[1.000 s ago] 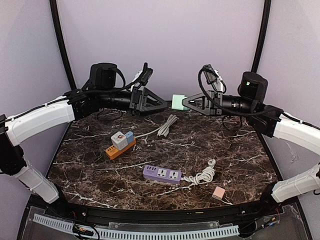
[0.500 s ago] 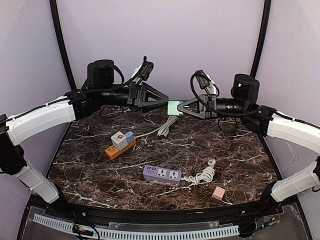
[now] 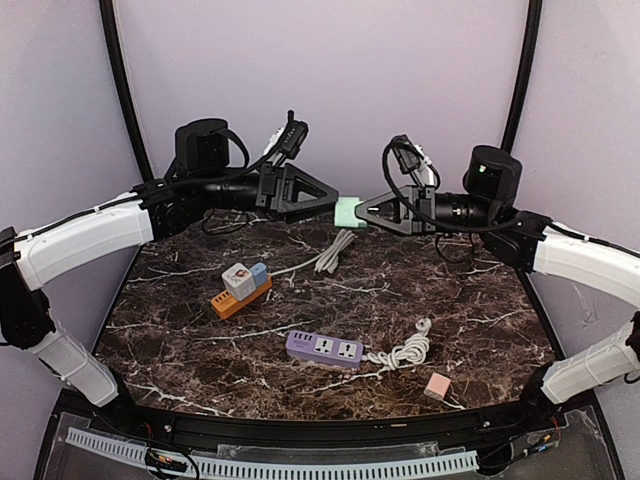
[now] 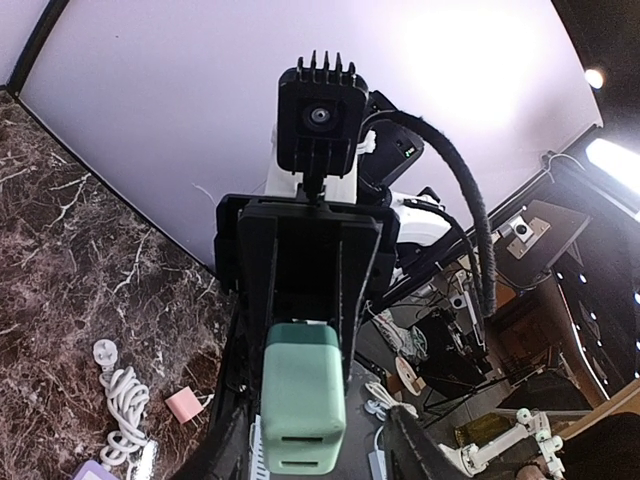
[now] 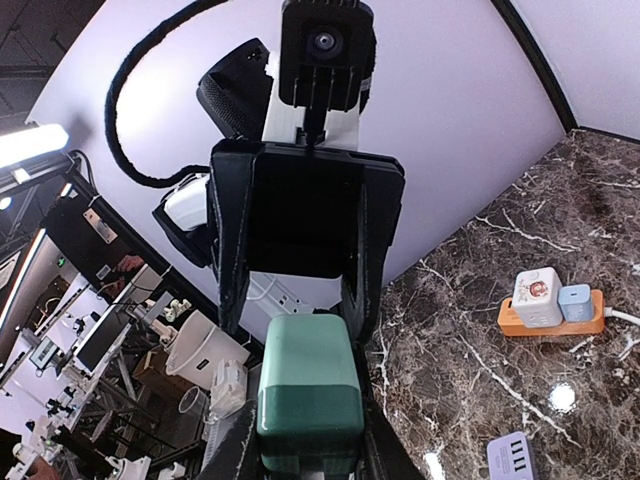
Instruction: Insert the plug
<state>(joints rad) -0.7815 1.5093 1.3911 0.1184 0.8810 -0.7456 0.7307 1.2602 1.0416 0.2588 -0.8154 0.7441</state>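
Note:
The plug (image 3: 347, 212), a mint-green block with a darker green end, hangs in the air over the back of the table. My right gripper (image 3: 362, 213) is shut on its dark end, with both fingers pressed to its sides in the right wrist view (image 5: 305, 450). From the left, my left gripper (image 3: 333, 207) reaches its jaws around the plug's pale end (image 4: 303, 400). It is open, and a gap shows beside its right finger (image 4: 420, 450). Two slots show on the plug's near face in the left wrist view.
On the marble table lie a purple power strip (image 3: 324, 348) with a coiled white cable (image 3: 405, 350), an orange power strip (image 3: 240, 293) carrying white and blue adapters, a pink adapter (image 3: 436, 386) and a grey cable (image 3: 335, 250) under the grippers.
The right gripper has carried the plug a little left and down. The left gripper rose slightly, and its jaws have narrowed around the plug's pale end.

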